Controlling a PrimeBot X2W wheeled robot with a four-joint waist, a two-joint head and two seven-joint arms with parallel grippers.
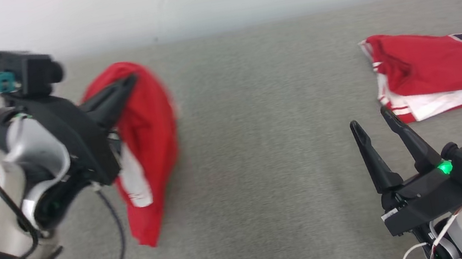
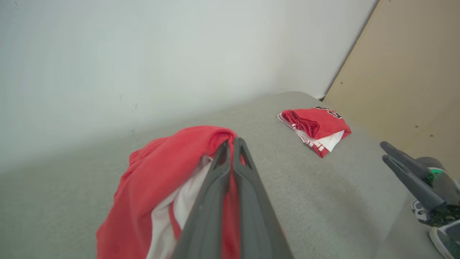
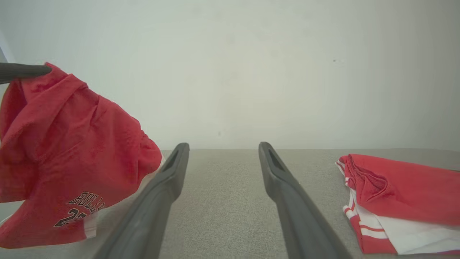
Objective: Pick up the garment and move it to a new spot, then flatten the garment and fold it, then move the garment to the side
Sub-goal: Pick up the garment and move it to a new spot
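Risk, slip: the left gripper (image 1: pixel 130 78) pinches only a bunched top edge of the red jersey (image 1: pixel 147 129); a quick swing could likely pull the cloth free.
Risk, drag: the hanging hem ends close to the grey table (image 1: pixel 262 152), so a low carry could catch it and set it down doubled under.
Risk, flattening: held by one point, the jersey would probably land crumpled unless the right gripper (image 1: pixel 369 118) takes a second corner.
Appearance: red knit, white lining and striped trim, dark "BULL…" lettering over a number; bunched and blurred.
Location: left of the head view, draped from the raised left fingers; contact with the table cannot be told.
Left fingers: closed on the jersey.
Right fingers: spread apart, empty, lower right.
Also present: folded red jersey (image 1: pixel 434 69), right, well apart.
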